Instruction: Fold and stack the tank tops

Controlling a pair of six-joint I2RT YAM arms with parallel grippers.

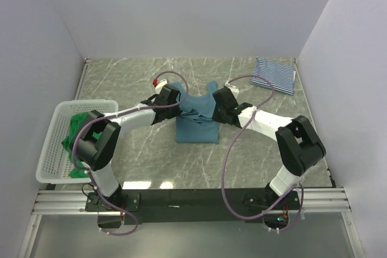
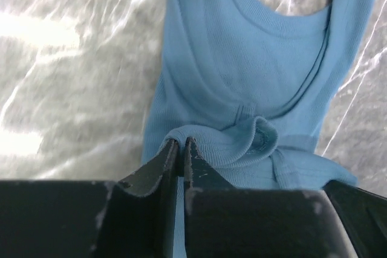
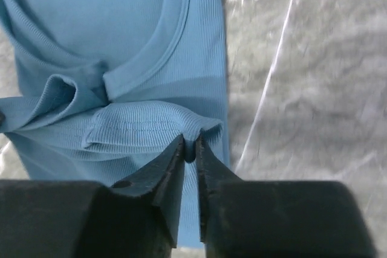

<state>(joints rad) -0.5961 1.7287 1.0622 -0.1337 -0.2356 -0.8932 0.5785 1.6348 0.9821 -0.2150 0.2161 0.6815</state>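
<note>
The teal-blue tank top (image 1: 196, 127) lies in the middle of the table, its lower part doubled up toward the neckline. My left gripper (image 2: 181, 141) pinches the left end of the raised fold (image 2: 230, 143), jaws almost touching. At the right end of that fold (image 3: 145, 126), my right gripper (image 3: 189, 143) holds a bit of ribbed hem between slightly parted jaws. In the top view both grippers (image 1: 179, 110) (image 1: 216, 113) sit over the top's upper half. The striped tank top (image 1: 273, 75) lies folded at the back right. The green tank top (image 1: 75, 131) is bunched in the basket.
A white mesh basket (image 1: 51, 149) stands at the left edge of the grey marble table (image 1: 121, 83). White walls close in the back and sides. A small red and white object (image 1: 157, 81) sits behind the left gripper.
</note>
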